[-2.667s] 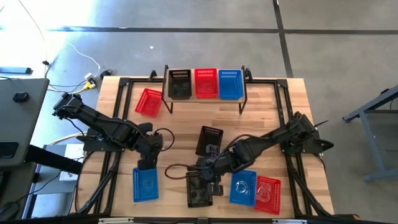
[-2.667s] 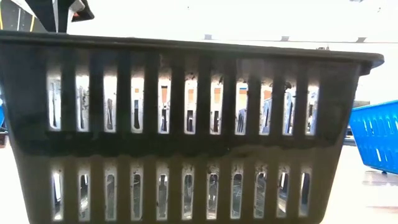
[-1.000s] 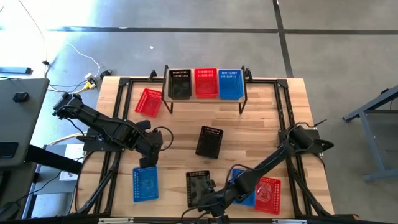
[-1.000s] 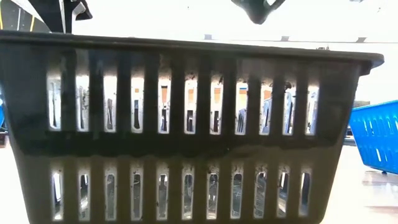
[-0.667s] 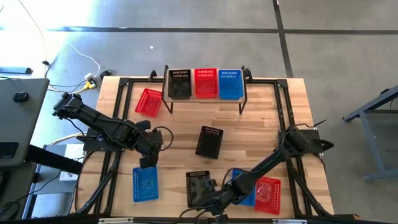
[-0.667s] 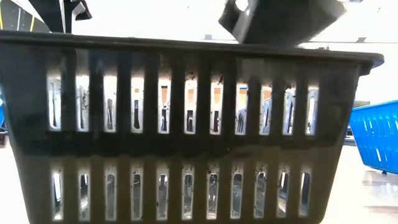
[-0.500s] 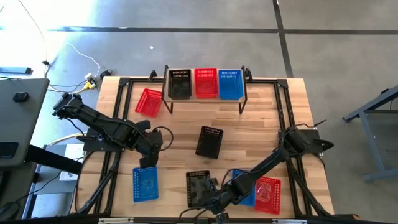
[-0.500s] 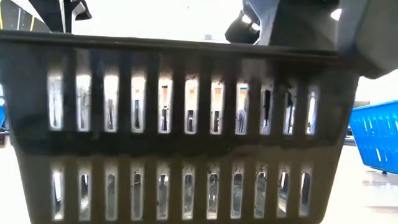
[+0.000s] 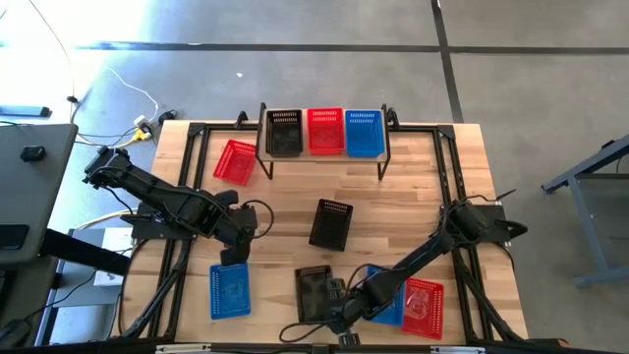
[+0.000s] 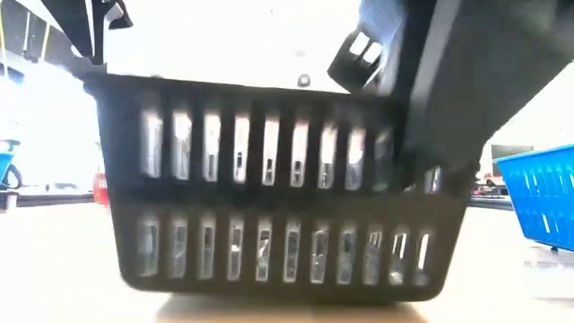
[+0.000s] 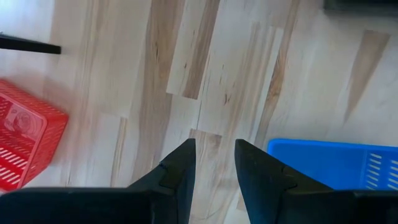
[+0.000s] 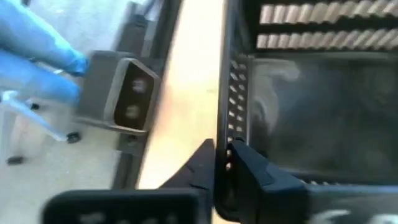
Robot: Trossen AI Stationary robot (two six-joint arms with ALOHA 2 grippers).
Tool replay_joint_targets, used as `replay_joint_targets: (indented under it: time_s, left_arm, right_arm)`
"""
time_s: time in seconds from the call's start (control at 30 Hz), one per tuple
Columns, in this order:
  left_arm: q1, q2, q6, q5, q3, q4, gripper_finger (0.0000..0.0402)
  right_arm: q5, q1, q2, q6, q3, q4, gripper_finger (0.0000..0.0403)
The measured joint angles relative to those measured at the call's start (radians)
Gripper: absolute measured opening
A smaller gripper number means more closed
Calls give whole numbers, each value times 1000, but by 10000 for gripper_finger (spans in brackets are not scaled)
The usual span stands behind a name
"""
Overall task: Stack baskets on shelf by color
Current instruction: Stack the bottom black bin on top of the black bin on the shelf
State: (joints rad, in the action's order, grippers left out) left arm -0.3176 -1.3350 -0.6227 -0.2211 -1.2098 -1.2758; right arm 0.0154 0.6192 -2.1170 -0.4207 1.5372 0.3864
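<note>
A black basket (image 9: pixel 313 291) sits at the table's near edge, and my right gripper (image 9: pixel 337 307) is shut on it at its near right corner. In the low view this basket (image 10: pixel 269 197) stands slightly tilted. The shelf (image 9: pixel 385 134) at the far edge carries one black (image 9: pixel 284 132), one red (image 9: pixel 325 131) and one blue basket (image 9: pixel 364 132). My left gripper (image 11: pixel 214 168) hovers open over bare wood at the left, between a red basket (image 11: pixel 25 146) and a blue basket (image 11: pixel 329 165), touching nothing. My right gripper holds the black basket's near end wall by its rim (image 12: pixel 228 134), close to the right corner. One finger (image 12: pixel 202 165) is outside the wall and one finger (image 12: pixel 252 168) inside. The fingers slant down from the table's right. The basket tilts a little, its bottom low over the table.
On the table lie a red basket (image 9: pixel 236 160) left of the shelf, a second black basket (image 9: pixel 331 224) in the middle, a blue one (image 9: pixel 229 290) near left, and a blue (image 9: pixel 391 300) and a red one (image 9: pixel 425 307) near right. A camera box (image 12: pixel 124 93) stands at the near edge.
My right gripper has come down onto the black basket's near wall at its right end and taken hold. The basket has shifted back from the near edge, turned slightly and tipped a little.
</note>
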Motion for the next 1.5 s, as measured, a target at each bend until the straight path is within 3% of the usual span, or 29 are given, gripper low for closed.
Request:
replay_joint_targets:
  time_s: [0.47, 0.77, 1.13, 1.5]
  left_arm:
    - [0, 0, 6, 0, 0, 0, 101]
    - [0, 5, -19, -7, 0, -15, 101]
    - [9, 96, -48, -37, -7, -23, 101]
    - [13, 209, -136, -183, -7, -75, 101]
  right_arm:
    - [3, -28, 0, 57, 202, 214, 2]
    - [85, -71, 0, 128, 389, 424, 1]
    - [160, -133, 0, 170, 527, 614, 0]
    - [293, -235, 0, 319, 671, 796, 0]
